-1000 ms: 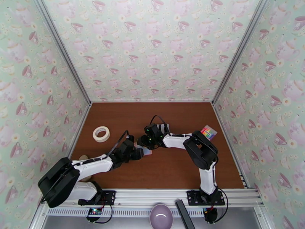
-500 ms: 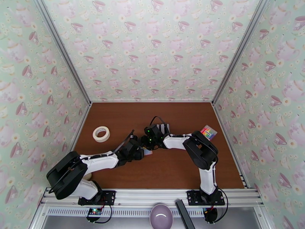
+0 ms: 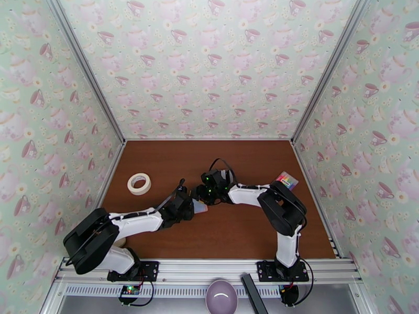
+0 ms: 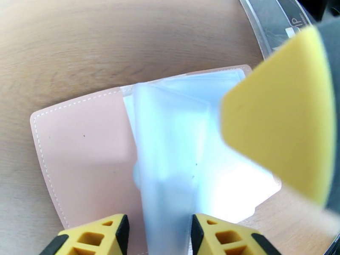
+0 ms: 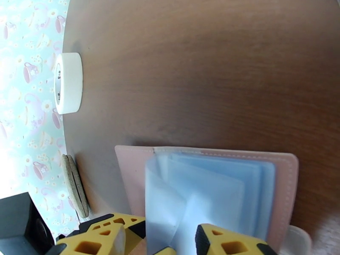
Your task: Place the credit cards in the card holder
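Reaching further in and narrowing, the left hand (image 4: 159, 234) straddles one thin, limp, slippery clear pocket of the light pink card holder (image 4: 80, 154), best pinched at its free edge, though whether it grips yet cannot be told; the holder lies open on the desk (image 4: 85, 39) directly beneath.

Pink card holder (image 4: 80, 154), open, pockets (image 4: 170, 137) fanned

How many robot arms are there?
2. The left arm comes from the near left, the right arm from the near right; both reach the wallet mid-table.
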You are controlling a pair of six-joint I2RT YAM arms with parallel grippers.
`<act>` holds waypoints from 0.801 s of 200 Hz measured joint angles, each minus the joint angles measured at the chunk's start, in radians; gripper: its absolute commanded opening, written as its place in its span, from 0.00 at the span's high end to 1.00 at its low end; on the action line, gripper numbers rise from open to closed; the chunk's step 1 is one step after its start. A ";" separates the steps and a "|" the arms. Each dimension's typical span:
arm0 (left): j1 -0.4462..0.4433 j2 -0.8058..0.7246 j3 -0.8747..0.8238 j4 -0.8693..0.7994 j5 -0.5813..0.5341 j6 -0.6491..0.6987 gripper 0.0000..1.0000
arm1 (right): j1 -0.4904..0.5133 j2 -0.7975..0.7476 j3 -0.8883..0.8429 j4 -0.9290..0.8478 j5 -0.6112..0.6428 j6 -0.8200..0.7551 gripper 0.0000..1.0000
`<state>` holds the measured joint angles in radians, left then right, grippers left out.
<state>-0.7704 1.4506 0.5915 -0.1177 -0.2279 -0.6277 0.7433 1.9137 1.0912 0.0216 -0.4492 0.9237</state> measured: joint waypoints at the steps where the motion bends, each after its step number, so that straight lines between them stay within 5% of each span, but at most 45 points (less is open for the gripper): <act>1: 0.000 -0.001 0.000 0.000 -0.001 0.000 0.57 | 0.000 -0.001 0.000 0.000 0.000 0.000 0.50; 108: 0.000 -0.039 0.000 -0.024 -0.021 0.003 0.63 | 0.010 -0.012 0.000 0.037 -0.009 0.036 0.51; 160: 0.000 -0.082 0.000 -0.078 -0.065 0.002 0.57 | 0.015 -0.012 -0.010 0.074 -0.009 0.061 0.52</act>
<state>-0.7704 1.3685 0.5911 -0.1959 -0.2932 -0.6254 0.7582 1.9015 1.0813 0.0956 -0.4583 0.9848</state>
